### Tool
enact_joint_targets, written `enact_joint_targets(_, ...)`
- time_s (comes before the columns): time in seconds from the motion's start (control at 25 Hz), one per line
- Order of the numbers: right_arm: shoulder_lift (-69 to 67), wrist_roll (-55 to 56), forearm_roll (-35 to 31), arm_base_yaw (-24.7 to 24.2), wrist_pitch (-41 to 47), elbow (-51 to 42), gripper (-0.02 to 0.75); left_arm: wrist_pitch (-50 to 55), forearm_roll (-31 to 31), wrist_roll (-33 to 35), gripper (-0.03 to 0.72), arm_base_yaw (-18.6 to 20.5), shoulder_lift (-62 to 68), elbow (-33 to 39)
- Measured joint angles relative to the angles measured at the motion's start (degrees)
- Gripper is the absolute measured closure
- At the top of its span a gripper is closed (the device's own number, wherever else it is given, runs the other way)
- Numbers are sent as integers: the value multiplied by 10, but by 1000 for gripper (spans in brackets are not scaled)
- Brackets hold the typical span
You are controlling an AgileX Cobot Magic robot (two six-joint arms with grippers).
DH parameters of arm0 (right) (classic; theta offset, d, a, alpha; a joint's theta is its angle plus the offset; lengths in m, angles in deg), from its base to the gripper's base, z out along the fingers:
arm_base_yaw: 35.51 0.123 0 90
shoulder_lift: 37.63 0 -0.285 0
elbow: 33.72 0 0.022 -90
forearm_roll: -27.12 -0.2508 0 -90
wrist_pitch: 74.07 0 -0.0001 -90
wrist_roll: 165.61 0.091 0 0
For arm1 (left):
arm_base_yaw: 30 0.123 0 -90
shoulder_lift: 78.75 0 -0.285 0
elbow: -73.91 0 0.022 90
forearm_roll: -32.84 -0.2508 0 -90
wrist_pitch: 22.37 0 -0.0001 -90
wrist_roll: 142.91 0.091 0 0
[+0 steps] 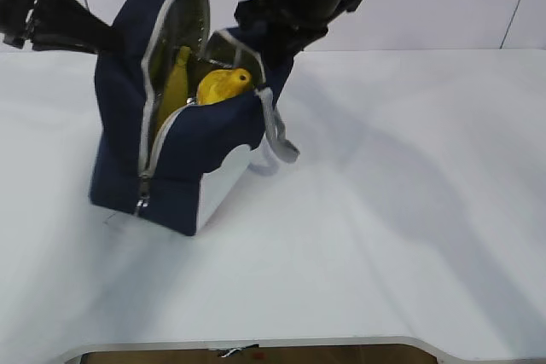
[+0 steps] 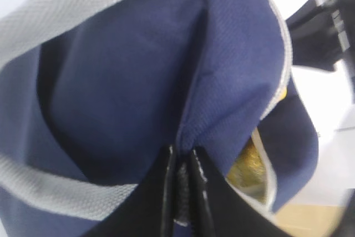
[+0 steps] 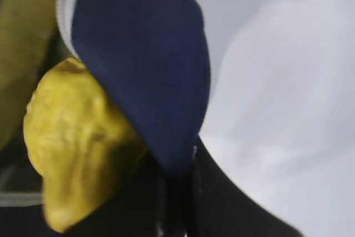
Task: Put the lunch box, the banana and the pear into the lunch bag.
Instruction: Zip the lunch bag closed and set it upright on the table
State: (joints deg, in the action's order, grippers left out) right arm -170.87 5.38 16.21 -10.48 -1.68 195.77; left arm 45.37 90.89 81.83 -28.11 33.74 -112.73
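Note:
The navy lunch bag (image 1: pixel 196 151) stands open on the white table. Inside it the banana (image 1: pixel 175 83) leans upright beside the pear (image 1: pixel 223 85), which sits high in the opening. The lunch box is hidden. My left gripper (image 1: pixel 107 43) is shut on a fold of the bag's back left side; the left wrist view shows its jaws (image 2: pixel 182 159) pinching navy fabric (image 2: pixel 122 81). My right gripper (image 1: pixel 256 40) is shut on the bag's right rim. In the right wrist view it (image 3: pixel 180 176) grips navy cloth (image 3: pixel 144 54) next to the pear (image 3: pixel 72 137).
The white table (image 1: pixel 409 210) stretches wide to the right and front of the bag, with its front edge (image 1: pixel 256 343) near the bottom. A grey webbing handle (image 1: pixel 281 138) hangs off the bag's right side. A pale wall stands behind.

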Motion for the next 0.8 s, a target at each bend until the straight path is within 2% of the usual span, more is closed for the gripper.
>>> enact_joint_targets(0.12,47,0,9,-1,1,-3,694,3,78,-8,665,-27,0,0)
enact_joint_targets(0.24,82,-2,33,-1,2,-25,695,1,121,-29,665,-60,1,0)
enact_joint_targets(0.44,99,-3,109,-7,6,-57,696,1,124,-52,665,-89,3,0)
enact_joint_targets(0.68,99,-4,131,-29,8,-60,696,1,124,-104,665,-93,4,0)
enact_joint_targets(0.8,99,-2,137,-37,8,-60,696,-8,124,-119,665,-113,4,0)
